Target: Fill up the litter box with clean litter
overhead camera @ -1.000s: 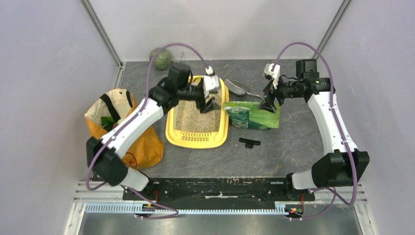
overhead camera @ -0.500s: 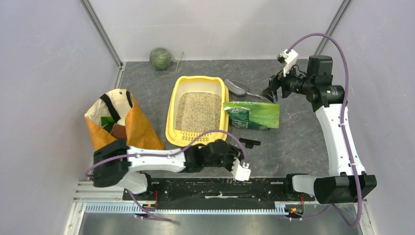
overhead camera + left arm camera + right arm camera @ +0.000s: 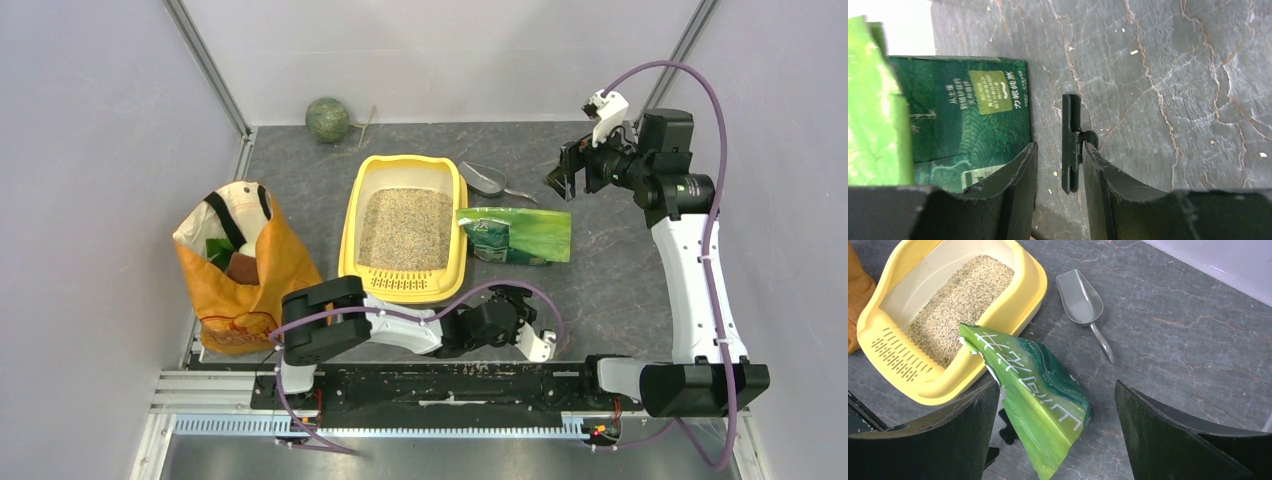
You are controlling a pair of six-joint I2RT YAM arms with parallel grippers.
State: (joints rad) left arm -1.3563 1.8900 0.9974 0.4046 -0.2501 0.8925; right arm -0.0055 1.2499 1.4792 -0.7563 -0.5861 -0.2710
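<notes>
The yellow litter box (image 3: 350, 228) lies mid-table with its grille end near me, and beige litter (image 3: 405, 228) covers its floor. It also shows in the right wrist view (image 3: 1034, 286), with the litter (image 3: 963, 305). My left gripper (image 3: 512, 300) is low at the front. In the left wrist view it (image 3: 1060, 146) is open and straddles a black clip (image 3: 1070, 142), which sits close against the right finger (image 3: 1103, 185). My right gripper (image 3: 560, 178) is raised at the back right. In the right wrist view it (image 3: 1057, 384) is wide open and empty.
A glossy green bag (image 3: 515, 235) lies flat just right of the box. A grey scoop (image 3: 487, 180) lies behind it. An orange shopping bag (image 3: 240, 265) stands at the left. A green ball (image 3: 328, 119) sits by the back wall.
My left arm left the litter box, swung down to the near edge and came over the black clip. My right arm rose from the green bag toward the back right.
</notes>
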